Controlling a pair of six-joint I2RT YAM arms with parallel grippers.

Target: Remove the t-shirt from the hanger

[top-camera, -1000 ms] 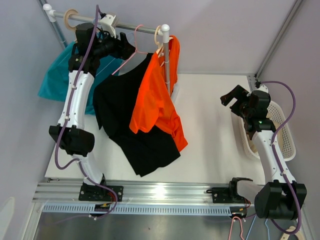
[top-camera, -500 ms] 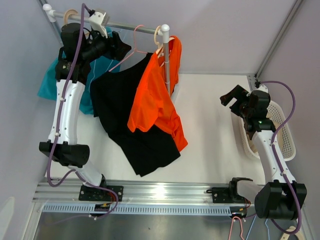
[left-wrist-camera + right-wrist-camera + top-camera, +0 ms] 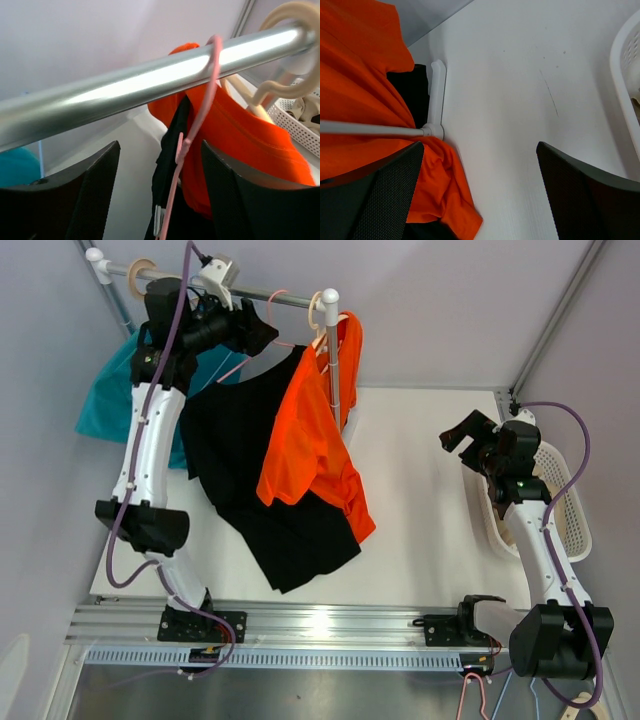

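A black t-shirt (image 3: 240,470) hangs on a pink hanger (image 3: 272,325) from the metal rail (image 3: 290,302). An orange t-shirt (image 3: 315,440) hangs beside it on a cream hanger (image 3: 318,312). My left gripper (image 3: 262,335) is open just below the rail. In the left wrist view the pink hanger (image 3: 200,120) and the black shirt's collar (image 3: 172,150) lie between its jaws (image 3: 160,195), untouched. My right gripper (image 3: 455,435) is open and empty above the table at the right, facing the orange shirt (image 3: 360,100).
A teal t-shirt (image 3: 105,400) hangs at the rail's left end. A white basket (image 3: 570,510) stands at the table's right edge, also in the right wrist view (image 3: 625,75). The rack's white upright stands in front of part of the orange shirt.
My left arm swung left along the rail, then back right, and its gripper now sits closer to the pink hanger. The right arm has not moved.
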